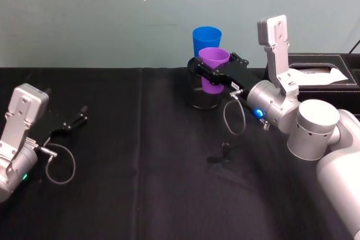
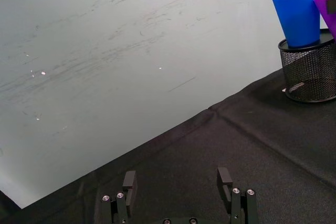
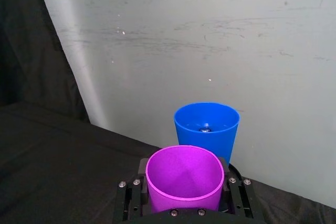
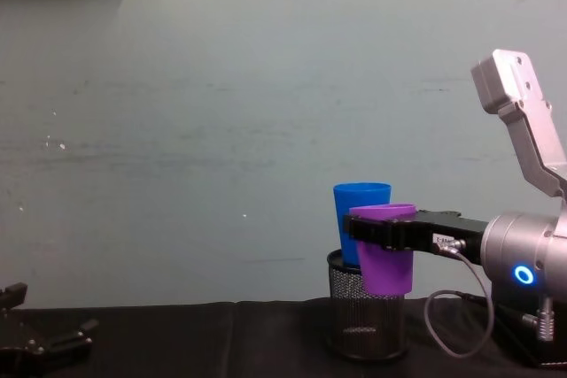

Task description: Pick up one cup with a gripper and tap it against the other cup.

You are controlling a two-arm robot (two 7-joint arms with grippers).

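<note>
My right gripper (image 1: 214, 72) is shut on the purple cup (image 1: 214, 57), clamping its sides just under the rim, and holds it upright in the air. The wrist view looks down into the purple cup (image 3: 184, 179) between the jaws. The blue cup (image 1: 206, 37) stands upright on an upturned black mesh holder (image 1: 202, 98), directly behind the purple one. From the chest, the purple cup (image 4: 385, 267) hangs at the front right of the blue cup (image 4: 359, 203), over the holder's edge; whether they touch I cannot tell. My left gripper (image 1: 79, 118) rests open, low at the far left.
A black box (image 1: 320, 74) with a white patch stands at the back right, beside my right arm. Black cloth covers the table, with a wall close behind the cups. Loose cable loops hang from both wrists.
</note>
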